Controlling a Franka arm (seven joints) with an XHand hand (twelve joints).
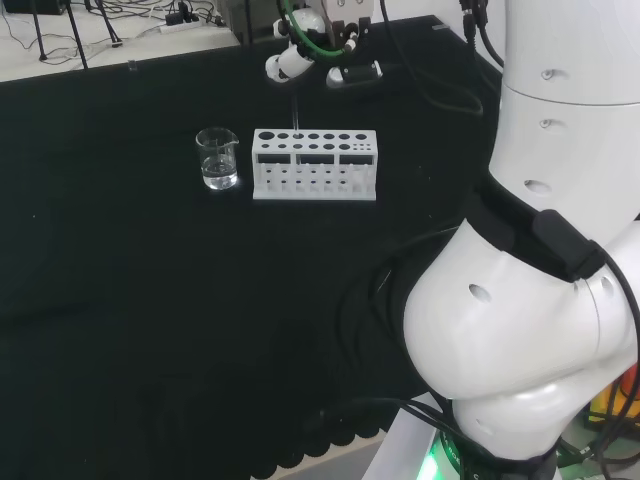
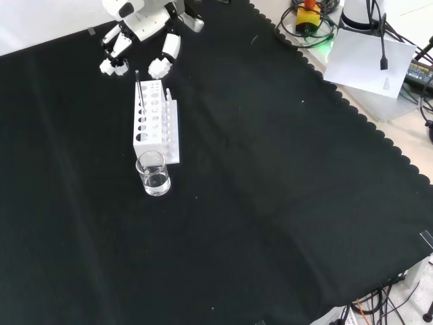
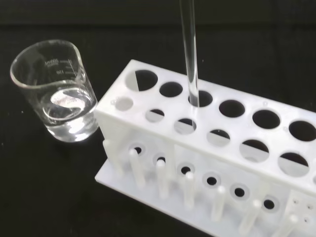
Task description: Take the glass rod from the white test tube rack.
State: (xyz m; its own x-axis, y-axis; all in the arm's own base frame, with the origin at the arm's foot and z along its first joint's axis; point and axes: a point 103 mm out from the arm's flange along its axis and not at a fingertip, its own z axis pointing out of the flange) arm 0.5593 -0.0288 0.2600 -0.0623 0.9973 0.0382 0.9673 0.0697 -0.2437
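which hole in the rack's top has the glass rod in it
In the wrist view, the glass rod stands in the third hole of the back row, counting from the beaker end of the white rack. Every other hole in view is empty.

This is a robotics lab set up for chemistry handling. A surface (image 2: 270, 203) draped in black cloth carries a white test tube rack (image 1: 315, 165) with a glass rod (image 3: 189, 54) standing in one hole, and a small graduated glass beaker (image 1: 218, 158) beside it. A white robot arm (image 1: 540, 280) stands over it, with cables (image 2: 308, 17) and tripod legs (image 1: 60, 40) around the edges.
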